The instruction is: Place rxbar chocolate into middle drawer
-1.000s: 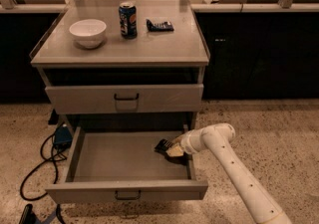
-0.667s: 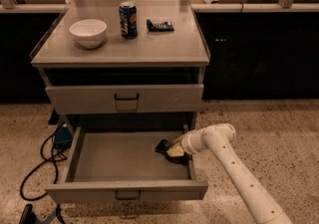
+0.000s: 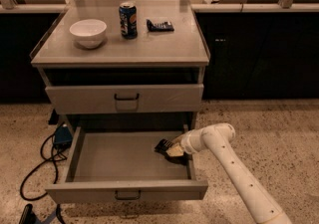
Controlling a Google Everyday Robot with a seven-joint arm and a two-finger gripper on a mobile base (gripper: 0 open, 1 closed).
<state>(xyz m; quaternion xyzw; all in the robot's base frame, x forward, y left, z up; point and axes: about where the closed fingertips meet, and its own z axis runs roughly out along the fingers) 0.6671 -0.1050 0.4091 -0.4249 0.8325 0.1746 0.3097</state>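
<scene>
Your arm has not shifted in the last second. Your pincer (image 3: 169,147) sits low inside the open middle drawer (image 3: 124,188), at its right side, with the chocolate bar (image 3: 161,145) dark at its tip. You cannot tell whether the bar is gripped or already let go, so judge the drop unfinished.

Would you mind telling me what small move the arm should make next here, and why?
Finish releasing the rxbar chocolate right there. The claw sits inside the open middle drawer, near its right wall, with the dark bar at its tip just over the drawer floor, so the bar would land inside.
</scene>
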